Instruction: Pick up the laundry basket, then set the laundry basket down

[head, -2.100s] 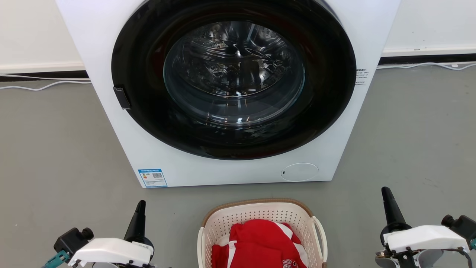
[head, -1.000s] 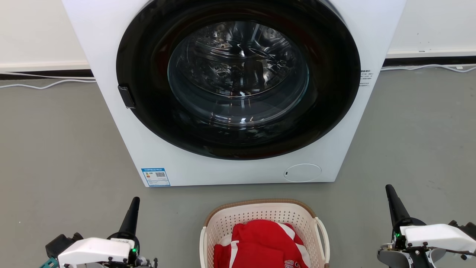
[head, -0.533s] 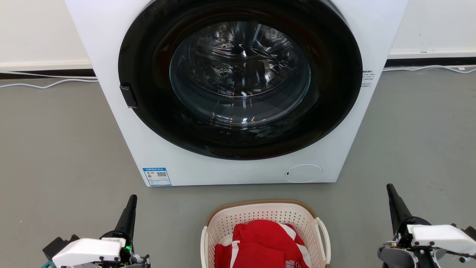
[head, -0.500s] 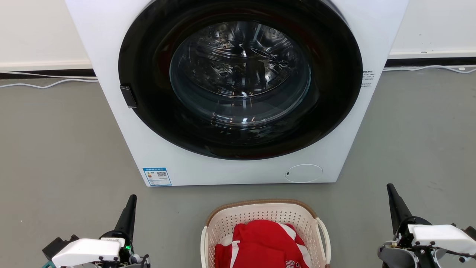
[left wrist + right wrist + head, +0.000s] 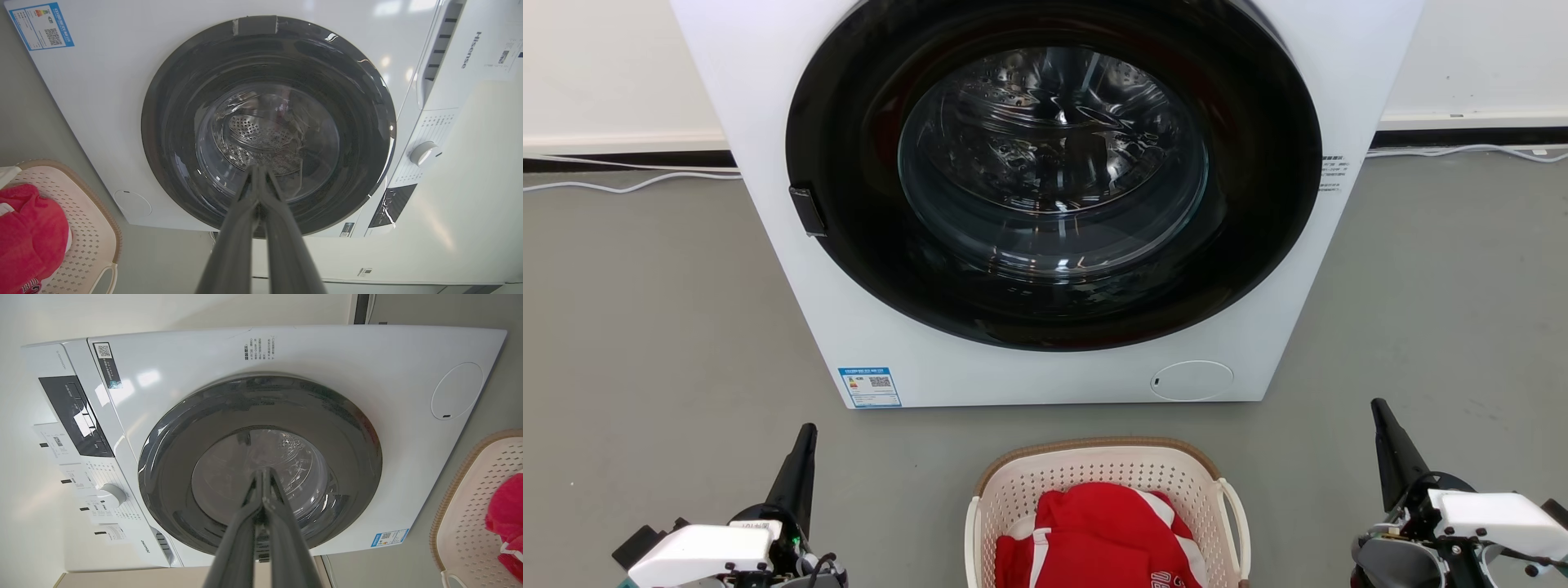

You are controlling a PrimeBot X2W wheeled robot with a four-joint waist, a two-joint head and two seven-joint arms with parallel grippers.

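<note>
The basket [image 5: 1094,472] stands on the grey floor [image 5: 645,327] just before the washer [image 5: 1013,380], with a strip of floor between them, below the right half of the washer's front. The bottom of the head view cuts off its near end. Its brown rim and 1 white loop handle at its right side show. A red garment [image 5: 1094,531] with white stripes lies inside; its white lettering is too cut off to read.

The left gripper [image 5: 806,437] hovers over the floor well left of the basket, its 2 fingers pressed together and holding nothing. The right gripper [image 5: 1382,416] hovers well right of it, also closed and empty. Neither touches the basket. In each wrist view the gripper [image 5: 256,171] [image 5: 262,473] points at the round dark door [image 5: 1054,180], which is shut.

A blue-edged label [image 5: 870,386] with a QR code sits at the lower left corner of the washer's front; its small print is unreadable. A block of small text [image 5: 1331,173] lies by the door's right edge, too fine to read. A round white cover [image 5: 1192,380] is at the lower right corner. The left wrist view shows the word "Hisense" [image 5: 470,50] on the top panel, near a white dial [image 5: 423,153]. White cables [image 5: 621,188] run along the wall.
</note>
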